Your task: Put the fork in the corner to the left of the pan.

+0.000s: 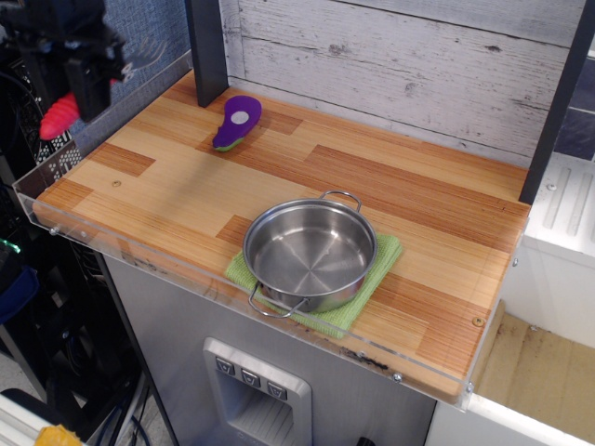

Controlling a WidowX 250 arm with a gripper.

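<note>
My black gripper point(82, 91) hangs high at the far left, above and just outside the table's left rim. It is shut on the fork point(58, 117); the red ribbed handle shows, sticking out down and to the left, and the grey head shows beyond the jaws, up to the right. The shiny steel pan point(310, 253) sits on the table's front middle, well to the right of the gripper. The front left corner point(58, 197) of the striped wooden top lies below the gripper, edged by the clear acrylic rim.
A green cloth point(376, 282) lies under the pan. A purple eggplant toy point(237, 122) rests near the back left by a dark post point(206, 51). A grey plank wall closes the back, and a blue panel the left side.
</note>
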